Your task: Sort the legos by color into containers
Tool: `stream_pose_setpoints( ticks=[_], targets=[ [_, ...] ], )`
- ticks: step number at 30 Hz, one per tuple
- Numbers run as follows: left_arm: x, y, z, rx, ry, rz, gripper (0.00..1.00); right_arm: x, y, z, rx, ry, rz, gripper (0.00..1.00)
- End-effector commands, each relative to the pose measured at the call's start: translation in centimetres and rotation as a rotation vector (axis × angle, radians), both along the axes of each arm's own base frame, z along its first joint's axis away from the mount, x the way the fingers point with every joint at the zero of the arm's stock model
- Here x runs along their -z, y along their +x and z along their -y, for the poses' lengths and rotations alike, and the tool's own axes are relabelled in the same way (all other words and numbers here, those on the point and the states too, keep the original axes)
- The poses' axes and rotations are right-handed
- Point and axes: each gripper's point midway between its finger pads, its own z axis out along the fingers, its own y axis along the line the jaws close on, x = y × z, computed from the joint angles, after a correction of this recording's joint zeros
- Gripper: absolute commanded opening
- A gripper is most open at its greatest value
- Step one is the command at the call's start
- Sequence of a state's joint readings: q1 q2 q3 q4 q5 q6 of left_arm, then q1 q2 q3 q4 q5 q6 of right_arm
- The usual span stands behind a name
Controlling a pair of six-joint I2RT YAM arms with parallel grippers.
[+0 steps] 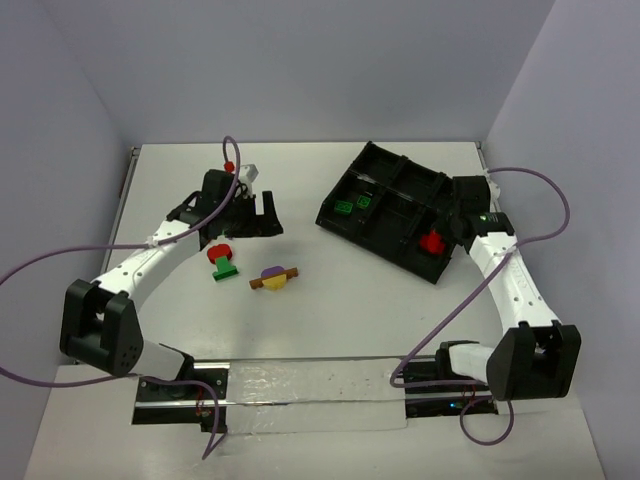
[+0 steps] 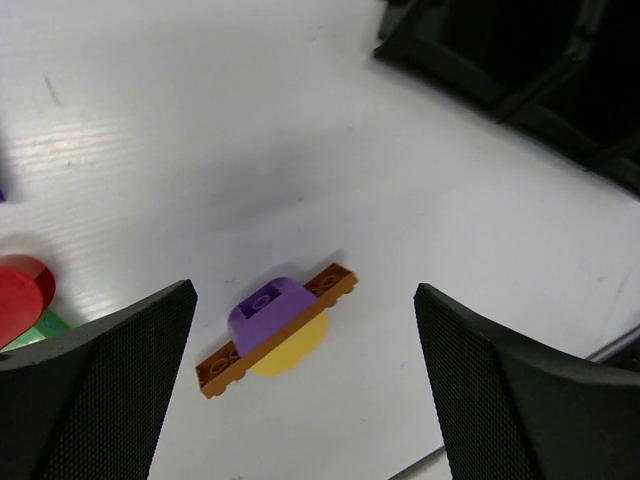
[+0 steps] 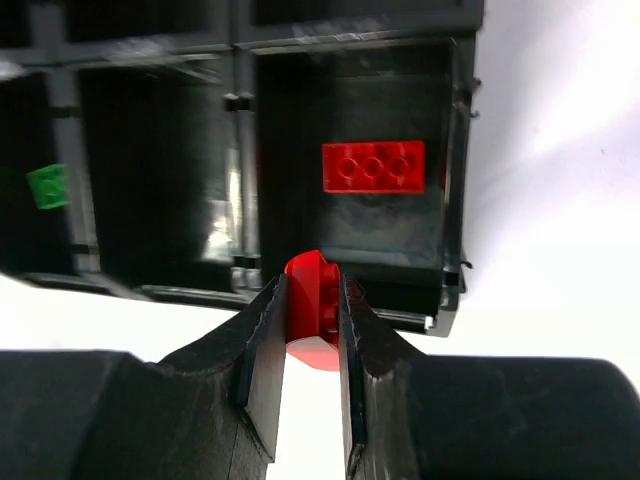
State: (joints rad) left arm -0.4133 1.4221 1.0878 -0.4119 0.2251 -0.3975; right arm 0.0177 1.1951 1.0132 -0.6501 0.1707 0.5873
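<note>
The black tray (image 1: pixel 383 176) lies tilted at the back right. Two green legos (image 1: pixel 352 206) sit in a left compartment, and a red brick (image 1: pixel 432 242) lies in the near right one (image 3: pixel 373 166). My right gripper (image 3: pixel 312 285) is shut on a round red lego (image 3: pixel 318 308), held over that compartment's near wall; it shows in the top view (image 1: pixel 452 226) at the tray's right end. My left gripper (image 2: pixel 304 300) is open above a purple, brown and yellow cluster (image 2: pixel 275 325), which also shows on the table (image 1: pixel 274 277). A red and green cluster (image 1: pixel 221 260) lies to the left.
The red and green cluster's edge shows at the left of the left wrist view (image 2: pixel 24 295). The tray's corner (image 2: pixel 500 60) is at its top right. Purple cables loop off both arms. The table's front edge with a taped strip (image 1: pixel 300 385) is near the bases.
</note>
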Motion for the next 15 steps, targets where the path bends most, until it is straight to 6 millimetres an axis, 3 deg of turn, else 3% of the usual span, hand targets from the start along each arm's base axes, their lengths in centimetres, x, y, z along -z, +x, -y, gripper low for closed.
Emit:
stream_pose_setpoints(
  ticks=[1,5,8,13,14,15],
  targets=[
    [3.2,-0.2,-2.0,-0.083,0.097,-0.077,0.98,0.6,0.9,0.8,0.013,-0.03,0.011,0.0],
    [4.2,-0.4,-2.3,-0.099,0.112,-0.093,0.97,1.3,1.9,0.8,0.013,-0.029,0.006,0.01],
    [4.3,-0.3,-3.0,-0.123,0.144,-0.095,0.97,1.6,2.5,1.9,0.042,-0.041,0.001,0.07],
    [5.1,-0.5,-3.5,-0.127,0.175,-0.108,0.97,2.4,3.3,2.1,0.054,-0.037,-0.009,0.15],
    [5.2,-0.6,-3.5,-0.126,0.176,-0.112,0.97,2.3,3.5,2.1,0.055,-0.035,-0.004,0.25],
    [5.3,-0.6,-3.5,-0.126,0.179,-0.117,0.97,2.4,3.6,2.1,0.054,-0.035,-0.007,0.27]
  ],
)
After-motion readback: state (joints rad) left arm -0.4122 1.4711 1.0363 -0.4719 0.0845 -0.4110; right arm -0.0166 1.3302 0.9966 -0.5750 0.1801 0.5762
